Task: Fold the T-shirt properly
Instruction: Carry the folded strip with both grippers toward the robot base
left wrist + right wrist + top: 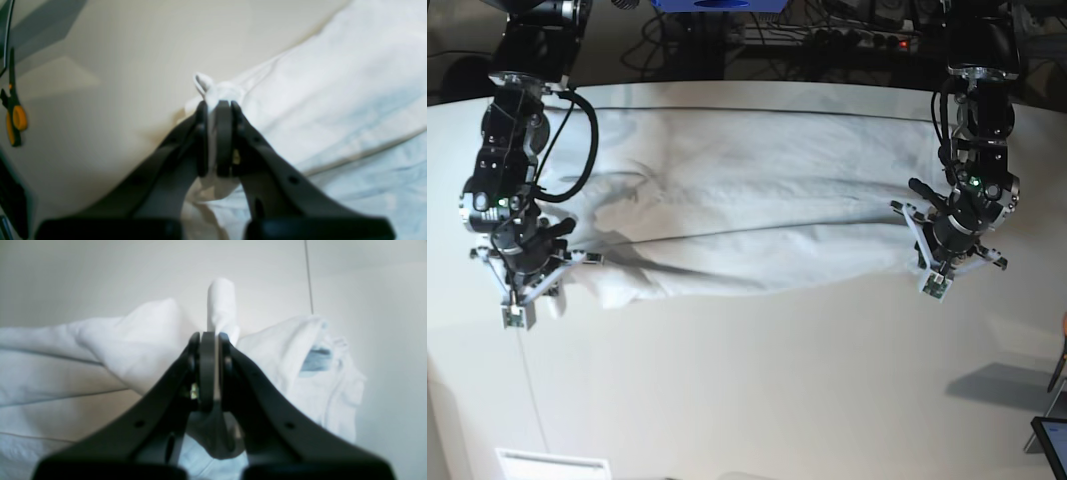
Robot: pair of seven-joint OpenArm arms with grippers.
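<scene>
Across the desk (757,400) lies the T-shirt (757,210), stretched between my arms. Left jaws (217,106) and right jaws (208,340) each pinch a bunched end. Uneven pulling could slip a thin pinch free or skew the fold. Both wrists point down, low over the near edge.

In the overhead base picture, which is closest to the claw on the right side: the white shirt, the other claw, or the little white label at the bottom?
1. T-shirt: pinched in that claw, the left gripper, at the cloth's right end.
2. White label: bottom left of the table.
3. Right gripper: far left, also clamped on the shirt.

Label and right gripper are nearly too close to call.
</scene>
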